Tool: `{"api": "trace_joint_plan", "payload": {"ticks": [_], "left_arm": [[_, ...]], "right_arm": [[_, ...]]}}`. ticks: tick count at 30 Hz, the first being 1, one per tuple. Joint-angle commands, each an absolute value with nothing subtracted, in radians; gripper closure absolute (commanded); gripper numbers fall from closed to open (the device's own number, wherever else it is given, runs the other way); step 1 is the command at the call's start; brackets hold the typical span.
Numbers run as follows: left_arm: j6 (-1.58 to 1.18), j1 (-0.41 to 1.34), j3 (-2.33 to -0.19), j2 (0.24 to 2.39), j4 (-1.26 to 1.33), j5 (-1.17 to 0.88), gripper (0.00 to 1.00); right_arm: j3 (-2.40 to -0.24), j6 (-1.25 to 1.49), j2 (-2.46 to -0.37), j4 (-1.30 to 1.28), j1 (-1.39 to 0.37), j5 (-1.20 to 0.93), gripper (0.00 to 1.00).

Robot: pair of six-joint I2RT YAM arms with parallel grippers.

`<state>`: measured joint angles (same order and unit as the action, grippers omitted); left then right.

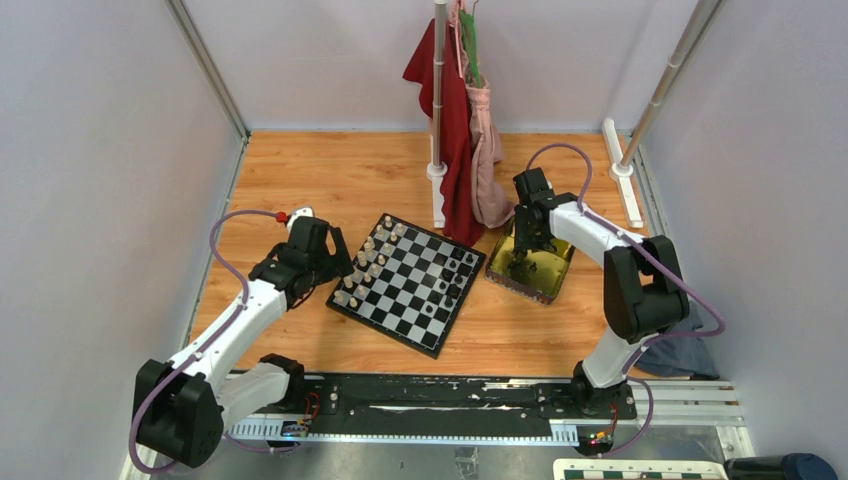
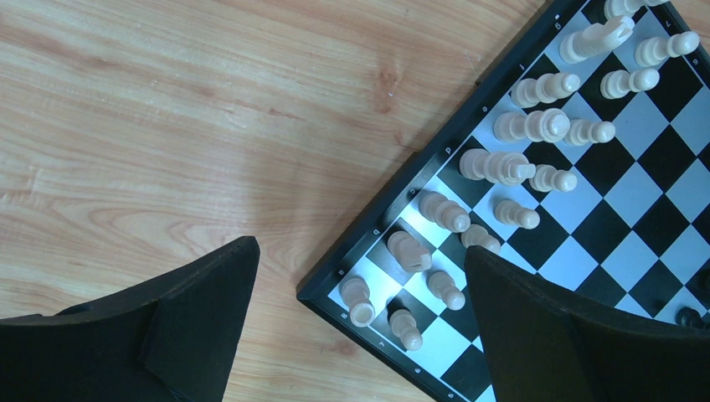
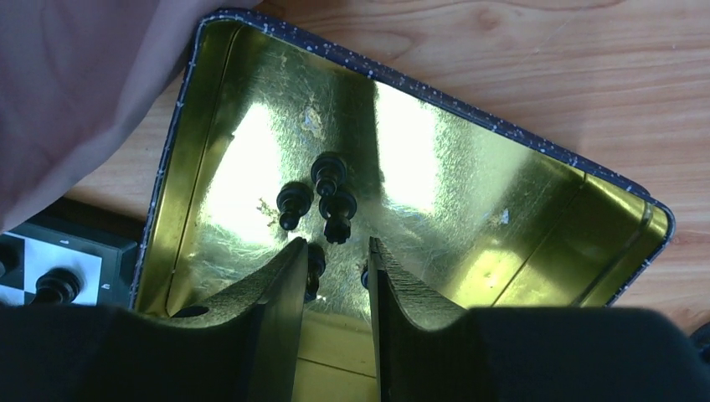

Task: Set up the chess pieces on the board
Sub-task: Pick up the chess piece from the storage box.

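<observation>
The right gripper (image 3: 335, 244), a little open and empty, hangs over black chess pieces (image 3: 328, 172) in the gold tin (image 3: 519, 209) to grab one; the left gripper (image 2: 360, 249) is wide open.

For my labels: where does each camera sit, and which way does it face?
Top external: above and behind both arms, looking down on them and the table.
Left wrist: on the left arm, facing down at the board; left gripper shows.
Right wrist: facing down into the tray with chess pieces; right gripper shows.
Shared: top and left wrist see the board.
</observation>
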<state>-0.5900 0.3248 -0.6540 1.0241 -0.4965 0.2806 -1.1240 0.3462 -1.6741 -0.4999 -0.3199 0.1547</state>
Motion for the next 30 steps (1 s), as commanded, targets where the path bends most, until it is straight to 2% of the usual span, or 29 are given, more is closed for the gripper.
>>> {"api": "trace_joint_plan", "payload": {"ticks": [1,13,16,20,25,30], "left_arm": [[-0.580,0.328,-0.669,1.037,-0.478,0.281,0.00],[-0.573,0.328,-0.677,1.049,-0.480,0.283,0.00],[-0.571,0.328,-0.678,1.053,-0.481,0.284,0.00],[-0.568,0.328,-0.680,1.061,-0.479,0.284,0.00],[-0.568,0.328,-0.681,1.062,-0.477,0.281,0.00],[-0.569,0.328,-0.679,1.052,-0.479,0.275,0.00]], "right_arm": [[-1.156,0.335,-1.707,-0.495,-0.298,0.143,0.64],[-1.167,0.333,-1.740,-0.478,-0.284,0.136,0.68],[-1.166,0.334,-1.744,-0.474,-0.282,0.132,0.74],[-1.164,0.333,-1.745,-0.474,-0.280,0.130,0.89],[-1.154,0.335,-1.728,-0.480,-0.278,0.138,0.99],[-1.135,0.338,-1.678,-0.482,-0.278,0.142,1.00]]}}
